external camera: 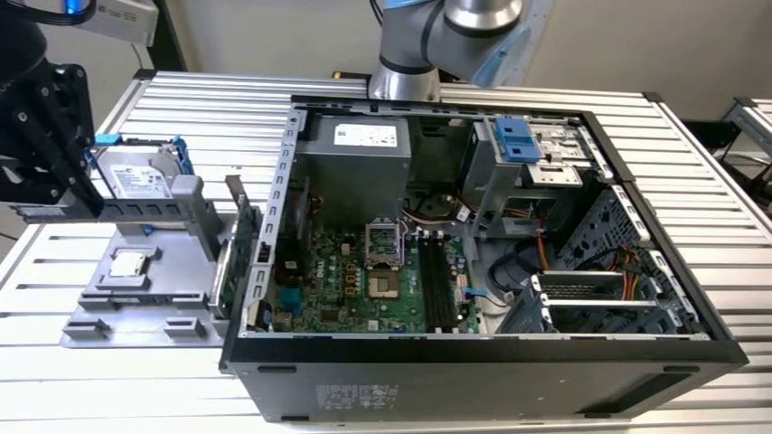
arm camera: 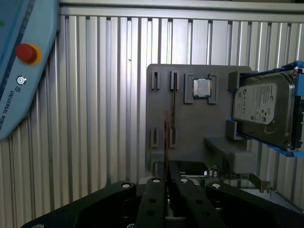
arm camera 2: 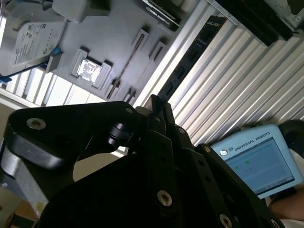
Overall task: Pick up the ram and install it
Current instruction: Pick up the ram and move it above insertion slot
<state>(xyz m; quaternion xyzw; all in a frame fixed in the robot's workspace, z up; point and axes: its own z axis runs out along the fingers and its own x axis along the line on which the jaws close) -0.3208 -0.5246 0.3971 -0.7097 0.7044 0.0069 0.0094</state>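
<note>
At the exterior view's left, my gripper [external camera: 72, 181] hangs beside the hard drive [external camera: 133, 176], outside the open case [external camera: 483, 357]. Jaws clenched around the middle of the ram [arm camera 2: 190, 57]. The rest juts free over the grey fixture tray [arm camera: 190, 123] and ribbed table [arm camera 2: 247, 85], edges touching nothing.

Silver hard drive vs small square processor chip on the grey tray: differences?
The silver hard drive is far larger than the small square silver processor chip. The drive is propped up at a tilt in a blue bracket; the chip lies flat in a recess. The drive is oblong, the chip square. Both sit on the grey tray.
</note>
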